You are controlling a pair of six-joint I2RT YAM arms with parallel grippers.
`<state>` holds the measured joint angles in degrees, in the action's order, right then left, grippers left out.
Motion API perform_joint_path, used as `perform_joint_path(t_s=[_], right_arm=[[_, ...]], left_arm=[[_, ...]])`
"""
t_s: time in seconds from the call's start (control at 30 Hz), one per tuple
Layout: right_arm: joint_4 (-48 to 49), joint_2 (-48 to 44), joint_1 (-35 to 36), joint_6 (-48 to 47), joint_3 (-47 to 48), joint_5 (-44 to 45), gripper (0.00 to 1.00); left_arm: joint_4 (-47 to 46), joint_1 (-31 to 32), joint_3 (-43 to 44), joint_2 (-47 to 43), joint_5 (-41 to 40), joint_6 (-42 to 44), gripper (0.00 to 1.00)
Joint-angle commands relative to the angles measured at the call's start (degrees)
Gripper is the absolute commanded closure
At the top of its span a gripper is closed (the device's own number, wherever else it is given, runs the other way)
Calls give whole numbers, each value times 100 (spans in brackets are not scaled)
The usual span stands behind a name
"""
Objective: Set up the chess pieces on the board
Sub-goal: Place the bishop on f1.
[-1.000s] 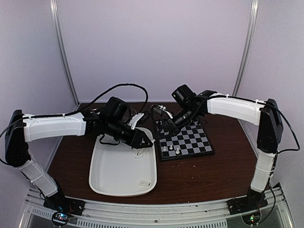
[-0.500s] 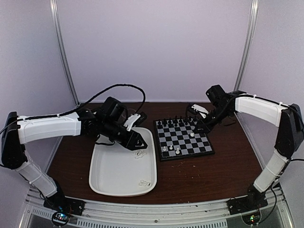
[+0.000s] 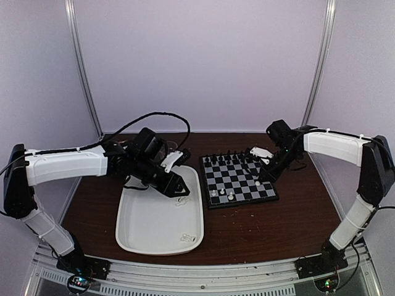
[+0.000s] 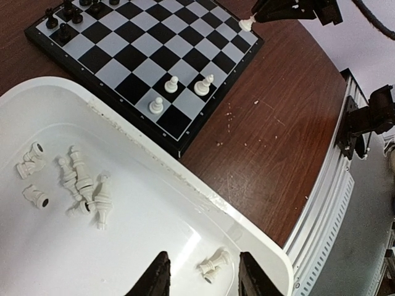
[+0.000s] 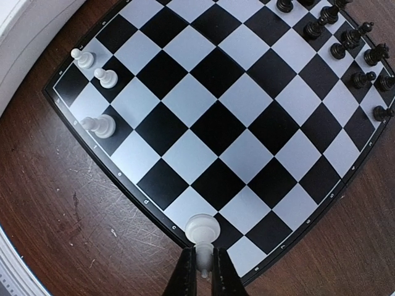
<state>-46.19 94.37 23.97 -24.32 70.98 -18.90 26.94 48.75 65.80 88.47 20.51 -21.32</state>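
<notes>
- At frame centre, top view: board (image 3: 239,180) with three white chess pieces (image 3: 222,193) standing near its lower left corner, black chessmen (image 3: 229,160) along the upper edge, tray (image 3: 148,228) to the left. Early stage, judged by the bare near rows.
- Along the bottom edge, left wrist view: left gripper (image 4: 203,280) parted and empty, fingers either side of two fallen pieces (image 4: 213,266) in the tray; several more lying at left, yet to be moved; fingertips in view.
- Bottom centre, right wrist view: right gripper (image 5: 202,265) pinched on a white piece (image 5: 202,230) at the board's lower edge; contact with the square impossible to tell; piece type unclear.
</notes>
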Motion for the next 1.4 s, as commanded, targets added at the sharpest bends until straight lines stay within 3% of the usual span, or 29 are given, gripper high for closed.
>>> perform_joint_path(t_s=[0.0,0.63,1.37], right_arm=[[147,147,262,-133,-42,261,97],[46,444,564,-170,52,817,97],[-68,607,574,-212,28,746,95]], left_arm=[[-21,9,149,4,-122,67,62],[122,11,257,156,-163,110,62],[102,11,152,162,-235,49,62]])
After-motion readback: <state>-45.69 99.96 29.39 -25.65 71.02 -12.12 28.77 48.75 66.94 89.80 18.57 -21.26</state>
